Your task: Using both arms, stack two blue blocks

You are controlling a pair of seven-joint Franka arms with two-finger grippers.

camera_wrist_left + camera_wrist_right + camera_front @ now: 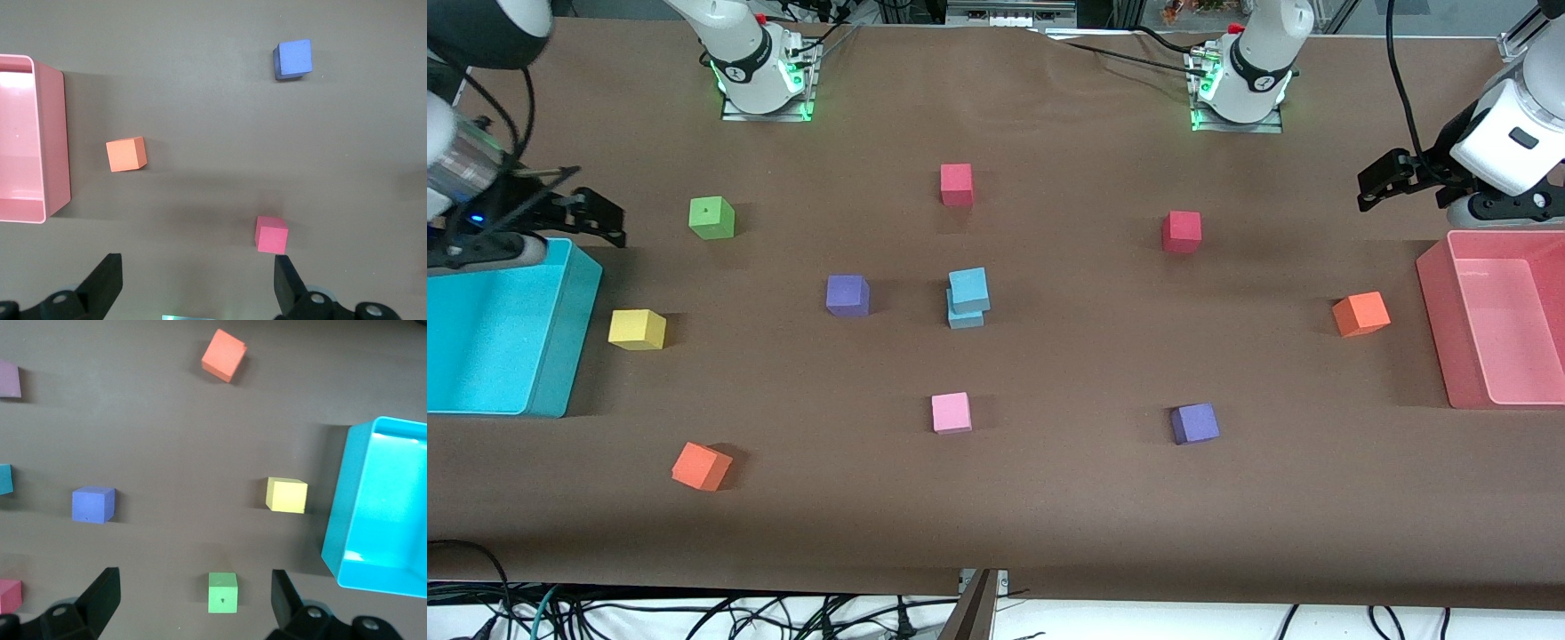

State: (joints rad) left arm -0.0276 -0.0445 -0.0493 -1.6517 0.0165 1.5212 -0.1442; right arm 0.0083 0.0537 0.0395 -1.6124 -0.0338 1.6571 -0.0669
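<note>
While the left arm waits and the right arm moves at the table ends | blue blocks [968, 298] stacked mid-table, top one skewed toward 1 o'clock | left gripper [197, 283] spread, empty | right gripper [193, 603] spread, empty | keep clear, no nudging

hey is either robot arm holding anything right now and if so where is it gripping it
Nothing is held. The left gripper is open above the pink bin's end of the table, the right gripper open by the cyan bin.

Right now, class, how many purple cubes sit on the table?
2: one purple cube beside the stacked blue blocks, another nearer the front camera, toward the left arm's end.
</note>
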